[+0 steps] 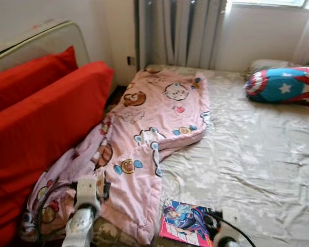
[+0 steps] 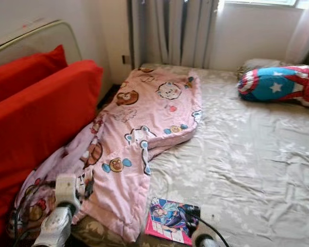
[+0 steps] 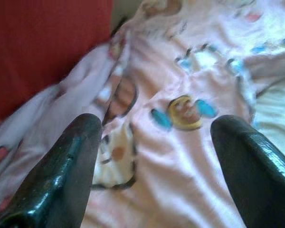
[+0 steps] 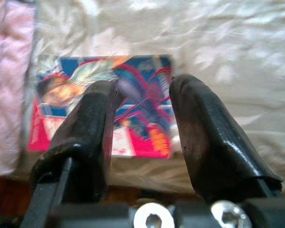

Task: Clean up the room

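Pink blanket lay rumpled on the bed beside red cushions. Left hand was wide; right hand was narrow over a book.

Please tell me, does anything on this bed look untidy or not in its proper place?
Yes. The pink cartoon blanket lies crumpled along the bed's left side, partly against the red cushions, not spread flat. A colourful book lies loose near the bed's front edge, before the right gripper.
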Available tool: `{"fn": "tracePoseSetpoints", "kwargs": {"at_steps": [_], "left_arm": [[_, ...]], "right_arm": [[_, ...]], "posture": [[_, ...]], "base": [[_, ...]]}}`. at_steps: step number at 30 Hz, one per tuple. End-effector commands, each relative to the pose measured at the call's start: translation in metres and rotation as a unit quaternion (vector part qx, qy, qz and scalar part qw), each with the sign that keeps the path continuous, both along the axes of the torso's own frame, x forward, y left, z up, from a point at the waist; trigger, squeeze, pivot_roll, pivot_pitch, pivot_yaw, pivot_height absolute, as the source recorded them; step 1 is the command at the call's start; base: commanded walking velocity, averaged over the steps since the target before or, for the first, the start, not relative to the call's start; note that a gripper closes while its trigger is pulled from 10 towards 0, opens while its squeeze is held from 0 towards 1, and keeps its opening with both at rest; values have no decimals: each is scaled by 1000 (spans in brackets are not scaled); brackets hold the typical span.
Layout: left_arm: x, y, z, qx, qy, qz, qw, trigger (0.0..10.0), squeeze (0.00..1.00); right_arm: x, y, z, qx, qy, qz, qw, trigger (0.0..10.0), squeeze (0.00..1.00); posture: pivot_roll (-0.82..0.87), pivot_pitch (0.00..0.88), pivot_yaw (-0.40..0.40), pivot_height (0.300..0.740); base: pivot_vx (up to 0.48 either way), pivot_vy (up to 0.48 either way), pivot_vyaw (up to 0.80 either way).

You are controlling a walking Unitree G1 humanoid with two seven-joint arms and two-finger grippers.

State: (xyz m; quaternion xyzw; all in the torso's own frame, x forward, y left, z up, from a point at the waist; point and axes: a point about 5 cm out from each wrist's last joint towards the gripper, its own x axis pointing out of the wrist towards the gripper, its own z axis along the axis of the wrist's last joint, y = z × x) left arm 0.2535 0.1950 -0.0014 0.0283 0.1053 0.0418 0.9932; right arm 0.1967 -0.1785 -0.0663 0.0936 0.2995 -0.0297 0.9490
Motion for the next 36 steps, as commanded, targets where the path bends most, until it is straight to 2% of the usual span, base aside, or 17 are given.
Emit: {"fn": "tracePoseSetpoints", "kwargs": {"at_steps": [1, 2, 3, 5, 6, 9, 13, 15, 18, 23, 28, 31, 36], "left_arm": [[-12, 2, -4, -6, -9, 2, 1000, 10000, 0], [-16, 3, 1, -11, -31, 4, 999, 10000, 0], [-16, 3, 1, -11, -31, 4, 999, 10000, 0], [-27, 6, 2, -5, -39, 4, 999, 10000, 0], [-28, 6, 2, -4, -39, 4, 999, 10000, 0], [-42, 20, 7, 9, -43, 13, 999, 10000, 0], [-51, 35, 20, 26, -56, 12, 998, 10000, 0], [-52, 38, 26, 31, -64, 11, 997, 10000, 0], [-49, 42, 44, 35, -85, 12, 996, 10000, 0], [-42, 30, 54, 22, -90, -6, 996, 10000, 0], [-35, 22, 56, 14, -92, -10, 996, 10000, 0], [-29, 14, 62, 1, -93, -11, 996, 10000, 0], [-29, 13, 65, -3, -97, -7, 995, 10000, 0]], "right_arm": [[28, -6, 24, -17, -84, 14, 996, 10000, 0], [30, -6, 28, -17, -106, 13, 994, 10000, 0], [30, -6, 28, -17, -106, 13, 994, 10000, 0], [31, -7, 35, -23, -142, 11, 989, 10000, 0], [30, -7, 35, -23, -145, 10, 989, 10000, 0], [33, -9, 48, -30, -192, 12, 981, 10000, 0], [29, -12, 57, -40, -222, 24, 974, 10000, 0], [26, -14, 60, -43, -232, 19, 972, 10000, 0], [13, -22, 64, -48, -238, -31, 970, 10000, 0], [0, -15, 60, -47, -230, -71, 969, 10000, 0], [2, -15, 71, -51, -248, -84, 964, 10000, 0], [3, -20, 85, -62, -263, -85, 959, 10000, 0], [-3, -20, 88, -63, -265, -87, 958, 10000, 0]], "posture": [[57, 0, -50, 740], [61, 0, -56, 740], [61, 0, -56, 740], [69, 0, -64, 740], [69, 0, -64, 740], [68, 0, -64, 740], [69, 0, -68, 740], [77, 0, -71, 740], [84, 0, -60, 740], [63, 0, -26, 740], [37, 0, -28, 740], [25, 0, -42, 740], [36, 0, -55, 740]], "base": [[0, 0, 0], [0, 0, 0], [0, 0, 0], [0, 0, 0], [0, 0, 0], [0, 0, 0], [0, 0, 0], [0, 0, 0], [0, 0, 0], [0, 0, 0], [0, 0, 0], [0, 0, 0], [0, 0, 0]]}}
